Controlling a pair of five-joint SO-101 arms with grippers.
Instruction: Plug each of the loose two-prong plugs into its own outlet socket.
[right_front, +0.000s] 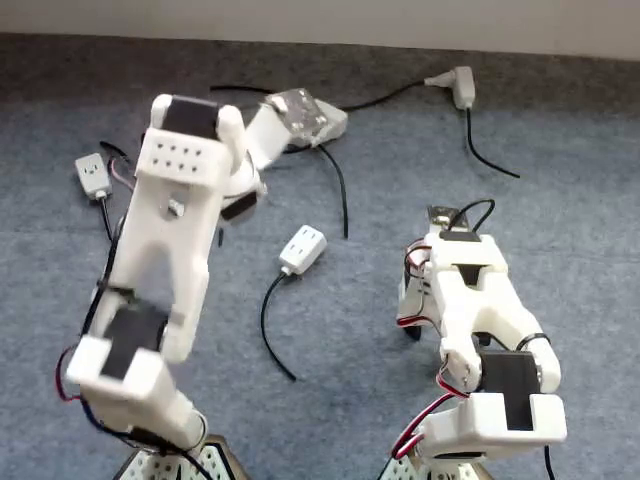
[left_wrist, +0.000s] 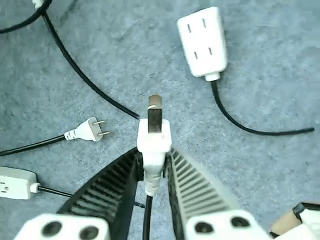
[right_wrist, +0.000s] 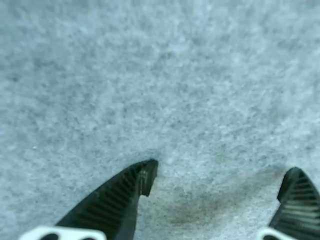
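One small white socket block (right_front: 92, 175) lies well left of the middle socket block (right_front: 303, 247). Next, left claw (left_wrist: 154, 152) is clenched on a white two-prong plug (left_wrist: 154, 132). Its moulded plastic body is pinched between ribbed black fingers (left_wrist: 115, 185). The flat metal prongs stick out past the tips, and a black cord (left_wrist: 146, 220) trails back between the jaws. The held plug is apart from the middle socket block, which is a rounded rectangle of smooth white plastic with two pairs of slots. A loose white plug (left_wrist: 86, 131) lies on the fuzzy grey bench (left_wrist: 280, 75) beside the held one, not touching. Then right claw (right_wrist: 221, 175) is released, jaws wide over bare bench, right of the middle socket block. A third plug (right_front: 461, 85), white, lies beyond and right of that block.
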